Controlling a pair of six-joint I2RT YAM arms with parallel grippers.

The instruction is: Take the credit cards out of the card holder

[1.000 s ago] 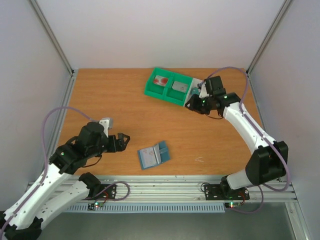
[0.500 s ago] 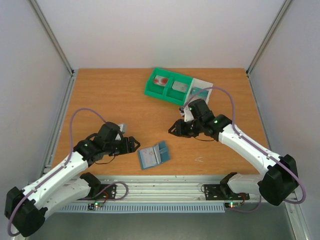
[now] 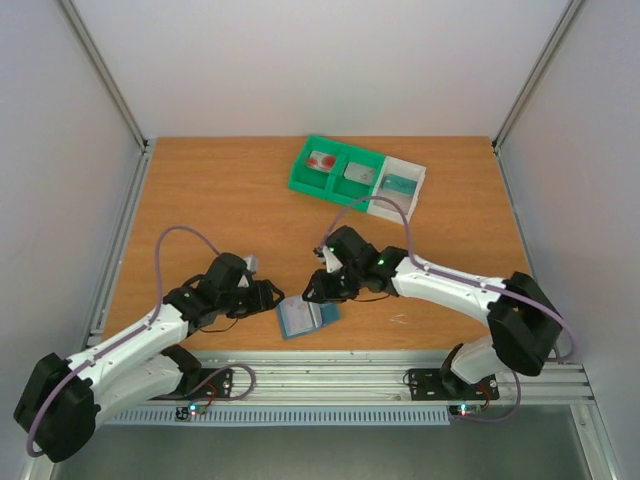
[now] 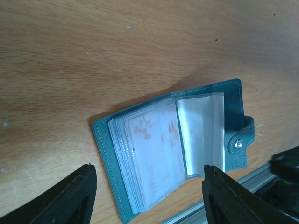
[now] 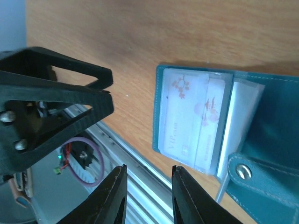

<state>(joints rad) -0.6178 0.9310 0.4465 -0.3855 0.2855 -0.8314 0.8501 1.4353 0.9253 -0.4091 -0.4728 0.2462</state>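
The blue-grey card holder lies open near the table's front edge. It also shows in the left wrist view and the right wrist view. Its clear sleeves hold a white card with pale red marks, which also shows in the right wrist view. My left gripper is open and empty just left of the holder, its jaws wide. My right gripper is partly open and empty over the holder's far right corner. A red-marked card, a grey card and a teal card lie in the tray.
The green tray with its white compartment stands at the back, right of centre. The aluminium rail runs along the table's front edge, close below the holder. The left gripper's black frame shows at the left of the right wrist view.
My right arm has swung from the tray down to the holder, and the teal card now lies uncovered in the white compartment. My left arm has moved right toward the holder.
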